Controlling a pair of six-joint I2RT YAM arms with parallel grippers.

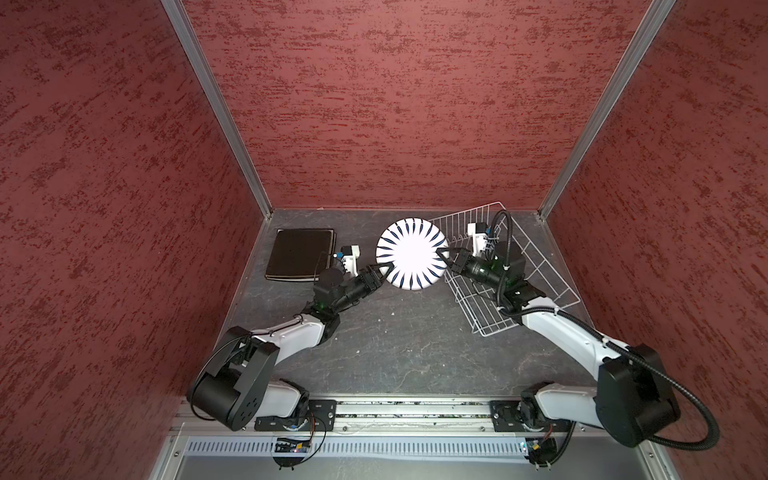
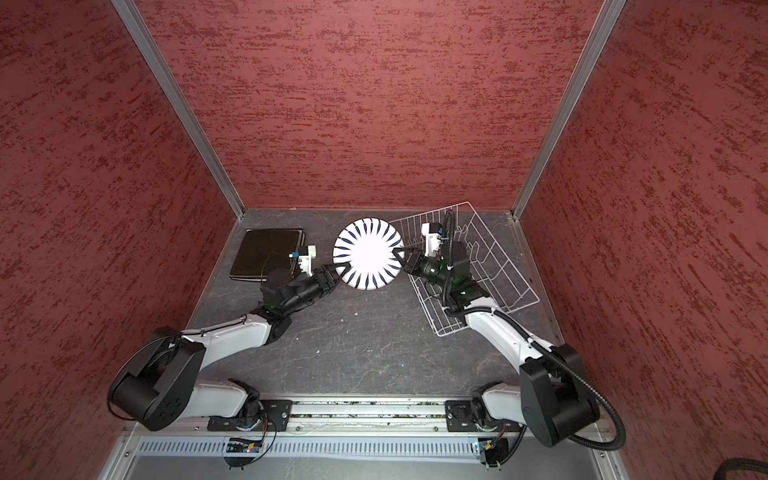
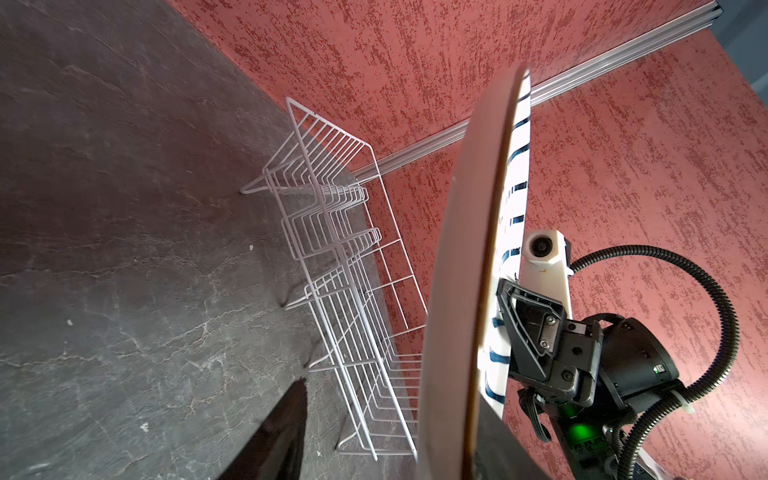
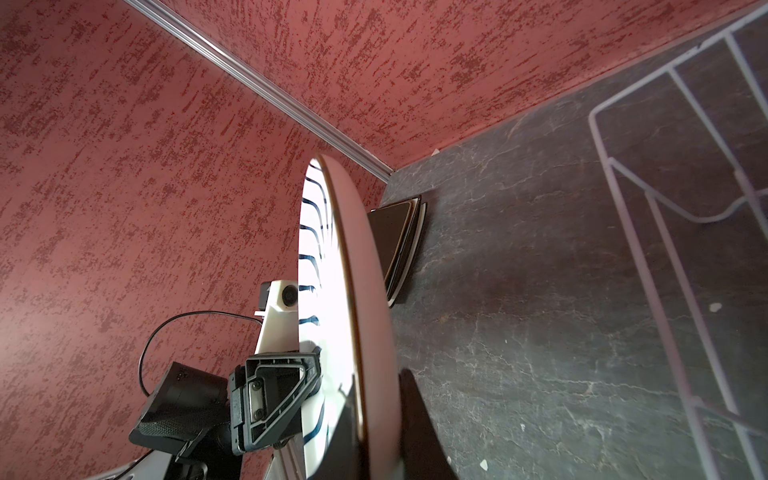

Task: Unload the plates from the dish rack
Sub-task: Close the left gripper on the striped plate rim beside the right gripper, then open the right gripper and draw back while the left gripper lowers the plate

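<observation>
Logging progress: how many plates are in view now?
2 distinct: the round streaked plate, held by the right end effector with the left end effector around its opposite rim; the black square plate topping a stack near the left wall. More lie beneath, uncounted.

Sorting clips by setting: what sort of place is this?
Probably a robot test cell, not a kitchen: red textured walls in an aluminium frame, two arms bolted to a rail, and a slate-look tabletop with a dish rack and round plate.

White arm links [image 1: 299, 328], black joints [image 1: 232, 386], corrugated black cable [image 3: 725, 299], green LEDs [image 3: 579, 432].
</observation>
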